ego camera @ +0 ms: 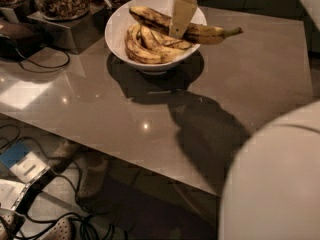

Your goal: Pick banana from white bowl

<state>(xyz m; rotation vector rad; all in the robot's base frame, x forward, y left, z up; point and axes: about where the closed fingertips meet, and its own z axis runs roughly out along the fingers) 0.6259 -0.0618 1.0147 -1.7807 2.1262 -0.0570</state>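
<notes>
Banana [206, 33] under downward claw [176, 31], over bowl [114, 24]

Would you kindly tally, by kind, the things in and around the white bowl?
white bowl: 1
long dark banana: 1
shorter yellow bananas: 3, as far as shows
gripper, down at the long dark banana: 1
Total: 6

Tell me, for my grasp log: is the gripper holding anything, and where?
Yes: the gripper is at the middle of the banana, holding it above the bowl.
</notes>
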